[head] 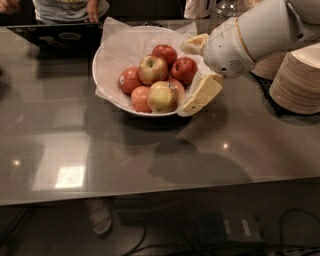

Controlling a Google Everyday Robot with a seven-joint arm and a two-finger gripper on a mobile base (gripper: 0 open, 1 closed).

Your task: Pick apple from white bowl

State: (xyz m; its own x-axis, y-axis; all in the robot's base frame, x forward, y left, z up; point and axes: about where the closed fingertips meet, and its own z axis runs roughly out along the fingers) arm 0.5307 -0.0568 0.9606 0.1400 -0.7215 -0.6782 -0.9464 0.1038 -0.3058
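The white bowl (pixel 150 113), lined with crinkled white paper, stands on the grey table at the back centre. It holds several apples. The apple (pixel 162 96), the biggest one, pale yellow-green with a red blush and a small dark sticker, lies at the front of the pile. A smaller yellow-and-red apple (pixel 152 69) lies behind it, among all-red apples. My gripper (pixel 186 77) is open at the bowl's right rim. One cream finger (pixel 202 94) is just right of the apple and the other is near the bowl's far right edge. It holds nothing.
A tall stack of beige plates (pixel 300 75) stands at the right, close behind my arm. A dark laptop (pixel 60 35) lies at the back left with a person behind it. A glass jar (pixel 225 7) is at the back.
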